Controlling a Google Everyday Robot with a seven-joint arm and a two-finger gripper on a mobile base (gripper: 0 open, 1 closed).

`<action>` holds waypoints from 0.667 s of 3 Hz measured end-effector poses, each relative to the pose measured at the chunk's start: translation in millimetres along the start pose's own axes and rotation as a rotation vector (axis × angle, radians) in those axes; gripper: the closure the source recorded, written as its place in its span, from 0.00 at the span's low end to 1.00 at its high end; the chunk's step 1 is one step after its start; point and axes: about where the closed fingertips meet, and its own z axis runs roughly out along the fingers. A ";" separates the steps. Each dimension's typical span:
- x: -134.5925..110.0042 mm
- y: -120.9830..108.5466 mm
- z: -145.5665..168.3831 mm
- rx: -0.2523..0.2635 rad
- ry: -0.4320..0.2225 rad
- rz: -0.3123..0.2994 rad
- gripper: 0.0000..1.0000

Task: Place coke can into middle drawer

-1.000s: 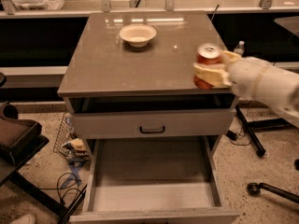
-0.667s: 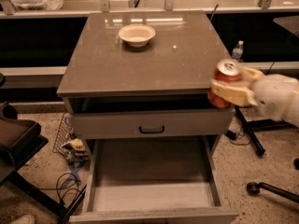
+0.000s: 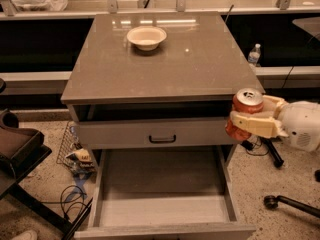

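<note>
Red coke can (image 3: 248, 101) half-hidden in gripper (image 3: 243, 119).

The desk (image 3: 165, 69) shines glossy; the middle drawer (image 3: 162, 181) is matt grey. At the desk's right edge, the smooth plastic hand (image 3: 246, 118) clasps the metal coke can (image 3: 248, 103).

**Coke can off the right front corner, drawer open below**

My gripper (image 3: 242, 121) clasps the coke can (image 3: 248, 100) upright, just in front of the surface (image 3: 200, 69) at its right corner and beside the drawer front (image 3: 125, 133) (the one with the handle). The middle drawer (image 3: 162, 184) lies open lower down and to the left of the can, nearest the camera. A bowl (image 3: 146, 37) sits on the surface towards the back, and a water bottle (image 3: 254, 54) stands behind the can, off to the right.
</note>
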 end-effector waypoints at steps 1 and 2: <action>7.9 4.4 8.1 -0.004 -0.006 0.006 1.00; 64.3 39.3 49.4 -0.089 -0.045 -0.002 1.00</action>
